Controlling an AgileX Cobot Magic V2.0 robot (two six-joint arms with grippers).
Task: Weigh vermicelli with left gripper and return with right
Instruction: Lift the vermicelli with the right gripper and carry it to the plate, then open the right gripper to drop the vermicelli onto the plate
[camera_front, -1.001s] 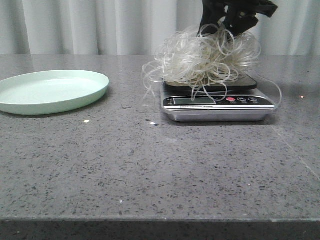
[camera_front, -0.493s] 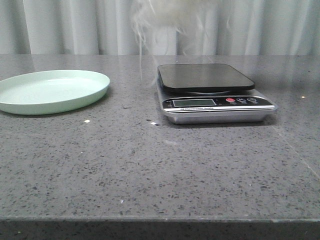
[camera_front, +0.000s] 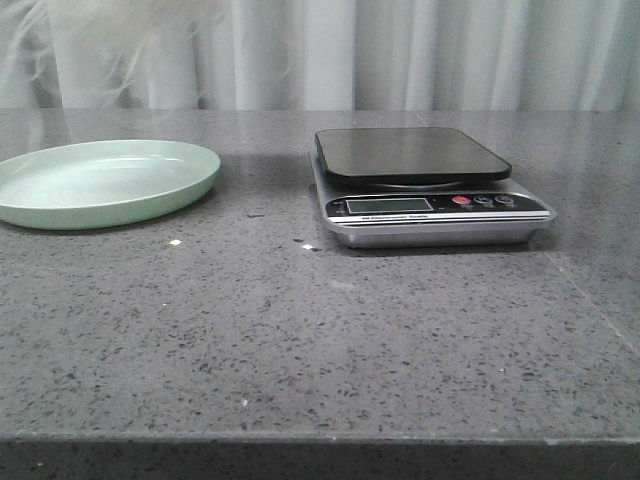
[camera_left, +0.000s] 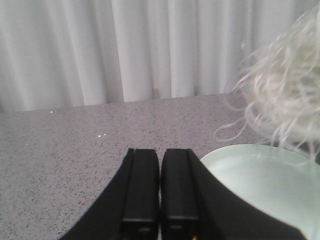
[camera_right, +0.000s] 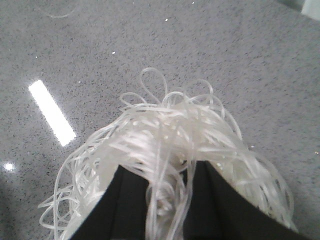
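The scale (camera_front: 430, 190) sits on the grey speckled worktop (camera_front: 300, 330) with its black platform bare, a small display and a red and two dark buttons along its front edge. Well to its left lies a pale green plate (camera_front: 105, 182), shallow and round.

The vermicelli (camera_right: 175, 145) is off the worktop, clamped in the right gripper (camera_right: 170, 200): its two black fingers are closed into the mass, with thin translucent loops spilling out around and between them. Below it in that wrist view is bare worktop, with a bright strip of reflected light to one side. From the front, only a blurred white wisp (camera_front: 120, 20) shows at the upper left corner, up against the curtain (camera_front: 420, 55) above the plate.

The left gripper (camera_left: 160, 195) has its two black fingers pressed together, closed on nothing. In its wrist view the plate (camera_left: 265, 175) lies just beside the fingers, and the fuzzy noodle strands (camera_left: 285, 85) hang in the air above the plate's far side
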